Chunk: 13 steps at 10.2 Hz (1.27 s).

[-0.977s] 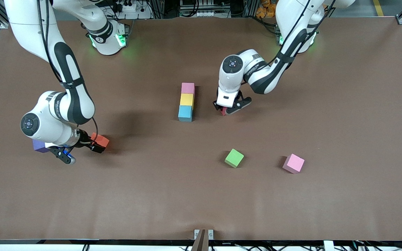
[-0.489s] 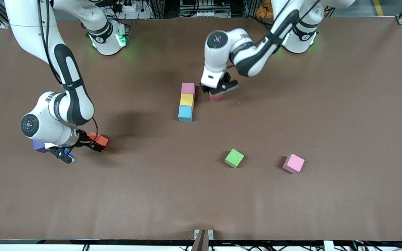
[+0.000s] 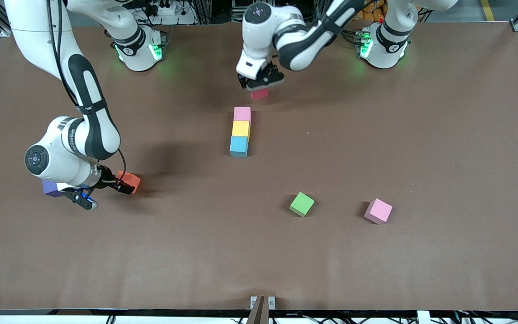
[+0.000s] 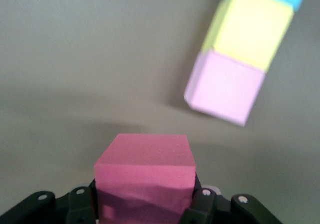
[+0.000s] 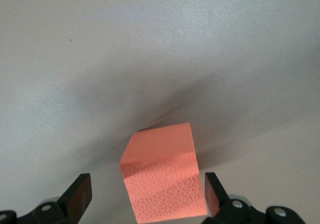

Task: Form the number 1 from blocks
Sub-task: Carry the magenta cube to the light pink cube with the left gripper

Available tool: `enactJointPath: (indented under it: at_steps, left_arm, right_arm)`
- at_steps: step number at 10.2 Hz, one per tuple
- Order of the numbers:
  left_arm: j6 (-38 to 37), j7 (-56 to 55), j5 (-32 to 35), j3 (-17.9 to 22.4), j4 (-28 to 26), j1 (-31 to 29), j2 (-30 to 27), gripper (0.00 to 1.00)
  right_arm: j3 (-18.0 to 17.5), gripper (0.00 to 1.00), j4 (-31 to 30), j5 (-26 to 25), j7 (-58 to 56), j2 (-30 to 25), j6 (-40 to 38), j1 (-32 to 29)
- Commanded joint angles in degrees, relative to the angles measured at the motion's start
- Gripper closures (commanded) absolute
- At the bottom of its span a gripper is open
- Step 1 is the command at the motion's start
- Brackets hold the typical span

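Moved: left gripper (image 3: 261, 83) carried crimson cube (image 3: 259, 93) up past the pink cube (image 3: 242, 113); jaws clamped on it
Right gripper (image 3: 126, 182): jaws open above orange cube (image 3: 129, 180) on desk (image 3: 421, 135)
Column: pink, yellow cube (image 3: 241, 128), sky-blue cube (image 3: 238, 146), touching

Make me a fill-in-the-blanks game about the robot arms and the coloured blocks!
1. The left gripper is shut on the ____ block.
2. In the row of three, the yellow block sits between the pink block and the ____ one.
3. The right gripper has its open fingers above the ____ block.
4. The purple block is toward the ____ arm's end of the table.

Missing words: crimson; sky-blue; orange; right
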State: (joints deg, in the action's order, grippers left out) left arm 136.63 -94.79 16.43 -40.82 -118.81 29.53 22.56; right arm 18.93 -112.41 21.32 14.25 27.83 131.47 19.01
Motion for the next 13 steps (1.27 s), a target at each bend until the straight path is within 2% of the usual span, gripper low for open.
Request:
enactJointPath:
  at_steps: [1, 3, 4, 5, 6, 8, 11, 13]
  left_arm:
    - [-1.6, -0.3, 1.3, -0.1, 5.5, 3.0, 6.4, 1.0]
    - [-1.6, 3.3, 1.5, 0.0, 8.2, 4.0, 10.4, 1.0]
    - [-2.1, 6.3, 2.6, 0.3, 9.2, 4.1, 12.1, 1.0]
    - [-2.5, 8.1, 4.1, 0.9, 10.5, 4.1, 13.9, 1.0]
    - [-3.3, 8.8, 5.4, 1.6, 12.1, 4.2, 16.0, 1.0]
    - [-5.0, 13.6, 6.9, 3.0, 14.6, 4.4, 18.2, 1.0]
    - [-5.1, 17.5, 6.9, 4.1, 15.9, 4.8, 18.4, 1.0]
    - [-5.2, 17.9, 7.0, 6.3, 17.5, 7.6, 19.1, 1.0]
  right_arm:
    - [0.5, 0.0, -3.2, 1.1, -4.9, -2.0, 0.4, 0.4]
    - [0.5, 0.0, -3.1, 1.1, -5.2, -0.8, 0.7, 0.5]
    - [0.5, 0.12, -2.8, 1.1, -6.2, 0.3, 0.9, 0.5]
    - [0.5, 0.39, -2.8, 1.1, -7.3, 0.9, 1.5, 0.6]
    - [0.5, 0.54, -2.8, 1.1, -8.2, 0.9, 1.7, 0.6]
    - [0.5, 0.54, -2.6, 1.3, -8.3, 1.0, 1.8, 0.7]
    - [0.5, 0.54, -2.2, 1.3, -8.4, 0.7, 2.4, 1.2]
    - [0.8, 0.53, -2.0, 1.0, -8.3, -1.1, 2.4, 3.0]
